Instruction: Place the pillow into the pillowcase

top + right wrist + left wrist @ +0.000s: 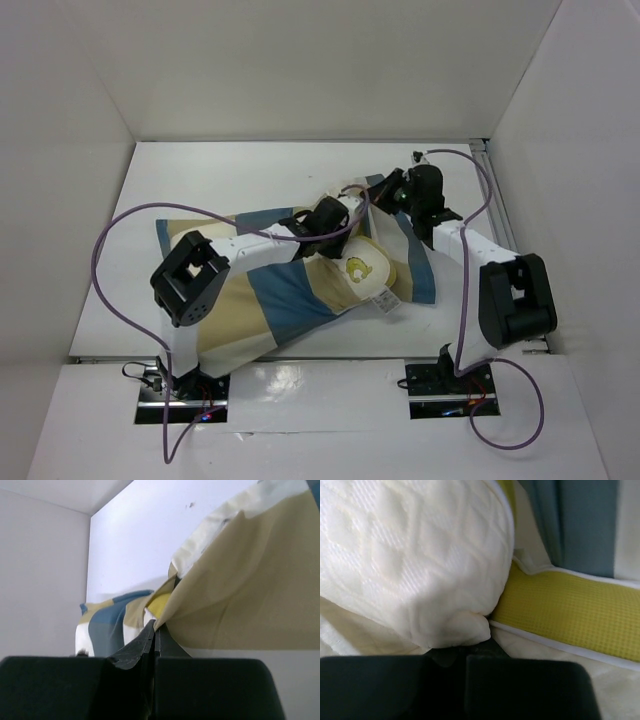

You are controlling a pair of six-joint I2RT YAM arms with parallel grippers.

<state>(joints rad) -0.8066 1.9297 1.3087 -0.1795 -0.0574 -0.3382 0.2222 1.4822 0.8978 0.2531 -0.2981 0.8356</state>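
The striped pillowcase (280,295) lies spread across the table's middle. A cream pillow (368,270) pokes out of its right end, showing the yellow emblem and a white tag. My left gripper (338,225) reaches into the case's opening. In the left wrist view it (465,652) is shut on a pinch of the quilted pillow (410,555), beside the pillow's yellow band (570,615) and blue pillowcase cloth (585,525). My right gripper (387,190) sits at the far right corner of the case. In the right wrist view it (156,627) is shut on the lifted tan edge of the pillowcase (240,590).
White walls (90,120) enclose the white table (250,170) on three sides. The left arm's elbow (188,280) stands over the case's left half, with purple cables (110,240) looping beside both arms. The right arm's elbow (515,295) is near the right wall.
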